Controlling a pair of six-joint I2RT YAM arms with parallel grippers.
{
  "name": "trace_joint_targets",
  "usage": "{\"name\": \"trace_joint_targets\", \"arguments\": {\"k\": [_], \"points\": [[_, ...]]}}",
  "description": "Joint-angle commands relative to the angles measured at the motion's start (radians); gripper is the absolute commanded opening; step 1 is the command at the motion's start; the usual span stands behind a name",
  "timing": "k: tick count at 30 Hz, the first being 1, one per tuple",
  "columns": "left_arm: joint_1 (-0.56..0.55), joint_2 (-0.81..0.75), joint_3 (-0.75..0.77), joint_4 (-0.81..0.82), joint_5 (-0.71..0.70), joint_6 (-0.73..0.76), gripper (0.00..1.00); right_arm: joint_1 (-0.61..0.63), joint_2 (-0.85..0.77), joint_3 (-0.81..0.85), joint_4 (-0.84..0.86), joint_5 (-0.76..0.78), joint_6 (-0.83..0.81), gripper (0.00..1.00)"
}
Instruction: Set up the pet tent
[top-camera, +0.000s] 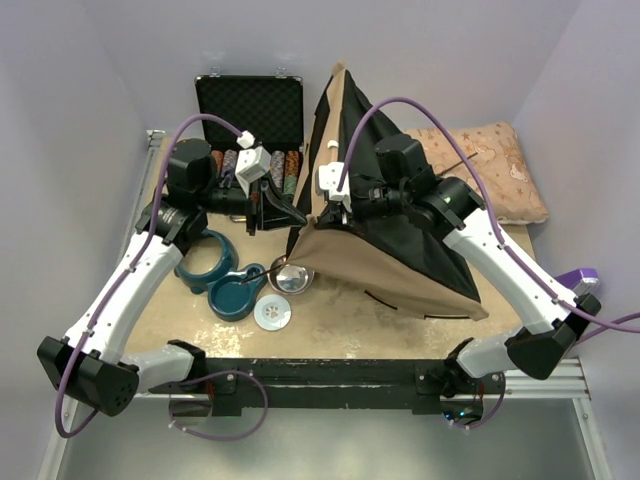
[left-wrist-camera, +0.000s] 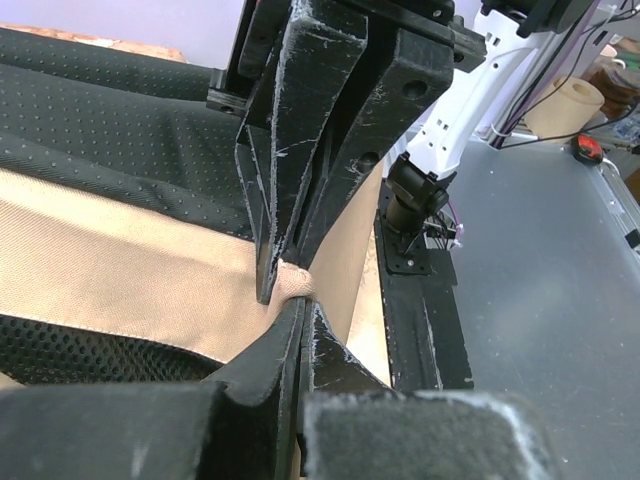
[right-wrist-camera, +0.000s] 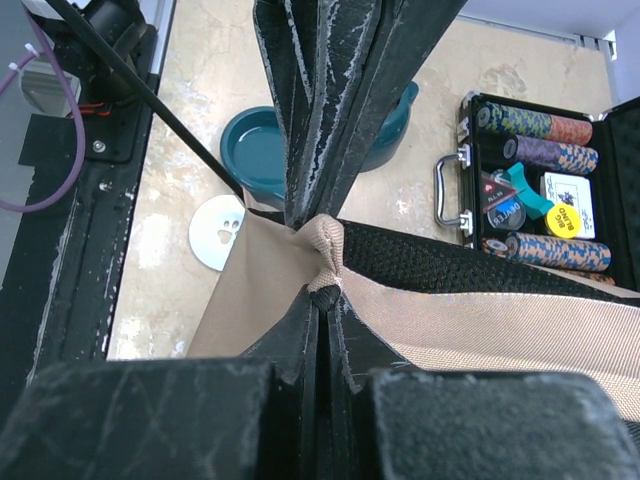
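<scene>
The pet tent (top-camera: 400, 255) lies half raised in the middle of the table, with tan canvas at the front and black lining behind. Its peak leans toward the back. My left gripper (top-camera: 290, 214) is at the tent's left corner and is shut on a small fold of tan canvas (left-wrist-camera: 292, 280); in the left wrist view the left gripper (left-wrist-camera: 290, 292) has its jaws tight together. Just to the right of it, my right gripper (top-camera: 326, 205) pinches the same edge. In the right wrist view the right gripper (right-wrist-camera: 326, 265) is shut on a bunched tan fold (right-wrist-camera: 326, 245). A thin black pole (right-wrist-camera: 140, 100) runs off from that corner.
An open black case of poker chips (top-camera: 250, 115) stands at the back left. Two teal bowls (top-camera: 207, 258) (top-camera: 235, 296), a metal bowl (top-camera: 293, 279) and a white paw-print disc (top-camera: 272, 315) sit in front of the left arm. A beige pillow (top-camera: 490, 165) lies at the back right.
</scene>
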Motion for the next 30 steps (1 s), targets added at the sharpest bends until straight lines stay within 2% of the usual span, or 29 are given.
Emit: {"name": "trace_joint_targets", "arguments": {"k": [1, 5, 9, 13, 14, 17, 20, 24, 28, 30], "points": [[-0.017, -0.01, -0.024, 0.052, -0.009, -0.023, 0.0, 0.005, 0.0, 0.029, 0.069, -0.011, 0.018, 0.0], [-0.023, -0.012, -0.043, 0.052, -0.081, -0.015, 0.0, 0.005, -0.007, 0.032, 0.074, -0.063, 0.015, 0.0], [-0.023, 0.01, -0.033, 0.041, -0.229, -0.018, 0.0, 0.005, -0.017, 0.033, 0.075, -0.113, 0.023, 0.0], [-0.02, 0.008, -0.014, 0.024, -0.263, 0.0, 0.0, 0.003, -0.02, 0.044, 0.075, -0.126, 0.032, 0.0], [-0.008, 0.005, 0.002, 0.015, -0.232, 0.005, 0.03, 0.002, -0.02, 0.047, 0.075, -0.12, 0.032, 0.0], [0.098, 0.005, 0.063, -0.005, -0.085, -0.037, 0.31, -0.03, -0.022, 0.047, 0.091, -0.121, 0.05, 0.0], [0.247, -0.003, 0.101, -0.031, 0.022, -0.069, 0.45, -0.084, -0.016, 0.058, 0.098, -0.141, 0.069, 0.0], [0.418, -0.081, 0.071, -0.028, 0.092, -0.072, 0.55, -0.187, 0.01, 0.099, 0.109, -0.201, 0.115, 0.0], [0.437, -0.209, -0.033, 0.093, 0.156, -0.141, 0.65, -0.205, 0.024, 0.144, 0.106, -0.206, 0.121, 0.0], [0.437, -0.271, -0.098, 0.238, 0.196, -0.269, 0.65, -0.213, 0.03, 0.164, 0.1, -0.21, 0.13, 0.0]]}}
